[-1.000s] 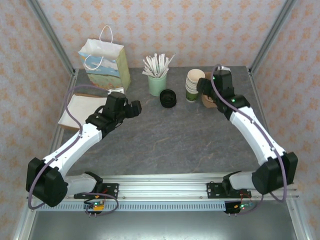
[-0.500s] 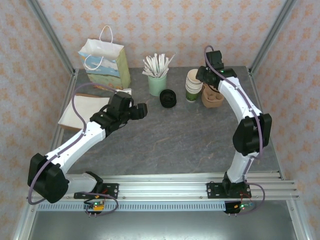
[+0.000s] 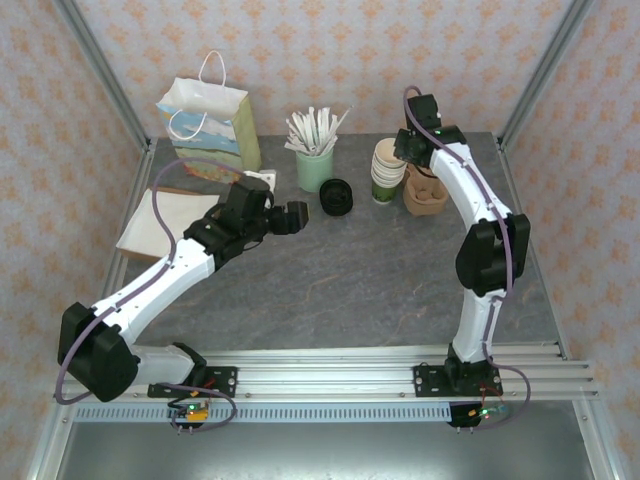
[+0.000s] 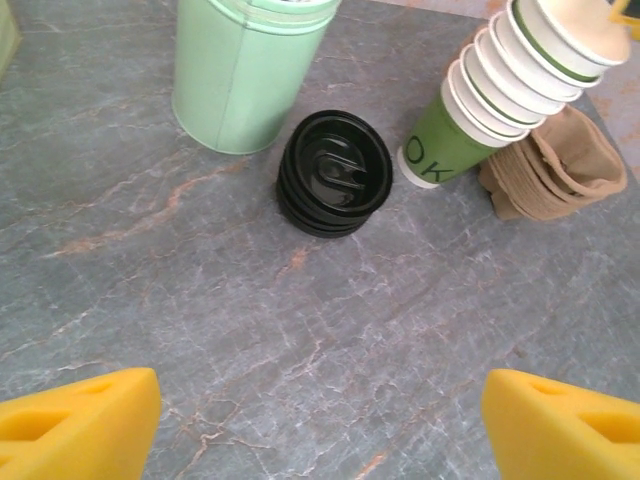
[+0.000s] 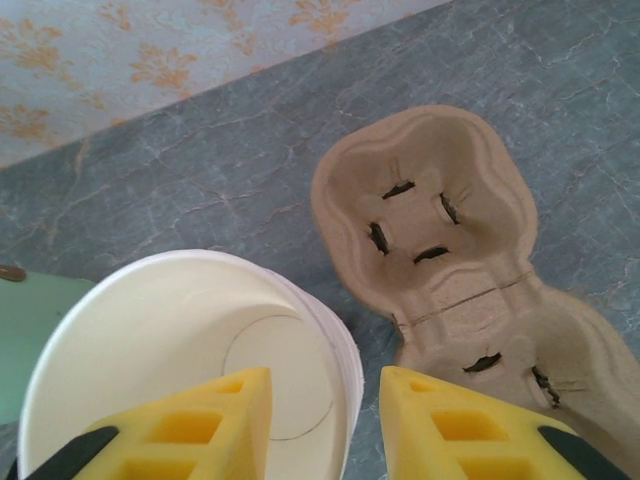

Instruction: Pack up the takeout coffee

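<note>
The takeout coffee is out of view. A stack of lidless green cups (image 3: 388, 170) with cream insides (image 5: 180, 360) stands at the back of the table. My right gripper (image 5: 325, 420) hangs over its top cup, open: one yellow finger (image 5: 200, 430) is inside the cup and the other is outside the rim, with a gap to the wall. A stack of black lids (image 4: 335, 172) lies left of the cups (image 4: 500, 90). My left gripper (image 4: 320, 430) is open and empty, high over bare table, short of the lids (image 3: 337, 197).
A brown pulp cup carrier (image 5: 440, 230) lies right of the cup stack. A pale green mug with white sticks (image 3: 315, 168) stands behind the lids. A gift bag (image 3: 210, 125) stands at the back left, with a tan paper sheet (image 3: 160, 220) in front of it.
My right arm has swung back and over the cup stack, and its jaws have narrowed around the top cup's rim. My left gripper has crept right toward the lids.
</note>
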Available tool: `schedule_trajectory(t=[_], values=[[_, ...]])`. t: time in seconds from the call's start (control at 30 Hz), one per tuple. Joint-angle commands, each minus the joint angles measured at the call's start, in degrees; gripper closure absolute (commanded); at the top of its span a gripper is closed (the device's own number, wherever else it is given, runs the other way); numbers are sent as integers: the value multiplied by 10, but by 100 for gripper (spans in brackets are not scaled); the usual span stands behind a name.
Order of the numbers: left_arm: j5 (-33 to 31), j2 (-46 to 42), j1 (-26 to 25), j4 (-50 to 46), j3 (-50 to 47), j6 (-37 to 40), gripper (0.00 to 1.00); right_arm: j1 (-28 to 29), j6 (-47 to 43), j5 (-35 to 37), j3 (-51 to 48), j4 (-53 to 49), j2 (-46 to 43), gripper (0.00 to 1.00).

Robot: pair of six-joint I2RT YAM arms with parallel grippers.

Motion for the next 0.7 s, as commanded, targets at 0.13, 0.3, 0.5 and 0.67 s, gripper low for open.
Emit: schedule_trajectory(t=[0.13, 0.3, 0.5, 0.67], values=[[32, -2, -13, 42, 24, 7, 16, -6, -12, 10, 28, -26, 17, 71], [25, -2, -13, 37, 26, 7, 16, -6, -11, 1, 38, -28, 27, 77], [23, -1, -13, 34, 24, 8, 16, -6, -13, -5, 48, -33, 33, 81], [19, -1, -14, 31, 23, 10, 16, -6, -18, -5, 57, -43, 37, 84]])
